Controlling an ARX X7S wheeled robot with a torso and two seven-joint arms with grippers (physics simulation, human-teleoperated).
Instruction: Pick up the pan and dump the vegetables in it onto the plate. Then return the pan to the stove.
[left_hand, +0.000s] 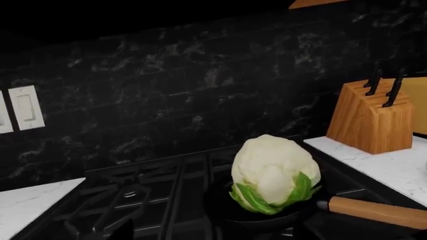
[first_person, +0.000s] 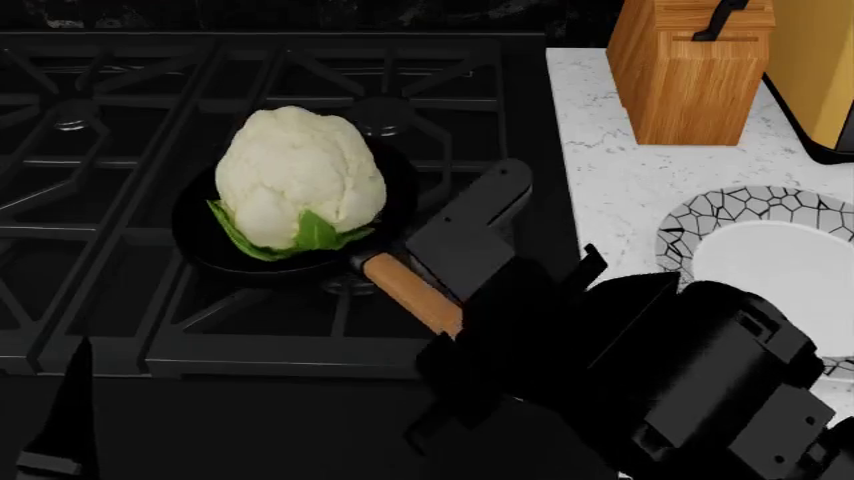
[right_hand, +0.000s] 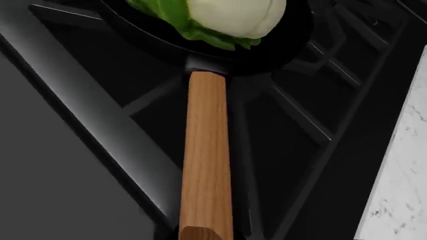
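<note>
The right gripper (first_person: 467, 235) hangs over the pan's wooden handle with one black finger showing; whether its jaws stand parted or closed I cannot tell, and nothing is held yet. The left gripper shows a black tip at the bottom-left corner of the head view.

The stove (first_person: 107, 180) fills most of the head view, black grates under everything. The plate (first_person: 714, 215) lies on the white counter (first_person: 601, 170) to the right, partly behind the right arm, with a wooden knife block (first_person: 687, 75) beyond it.

The pan (first_person: 194, 235) sits on a front burner, and the cauliflower (first_person: 296, 175) nearly fills it. That load looks centred and steady, so the pan will probably stay level. The handle (right_hand: 205, 150) is rigid and smooth; take it near the bowl.

No writing or labels are readable.
</note>
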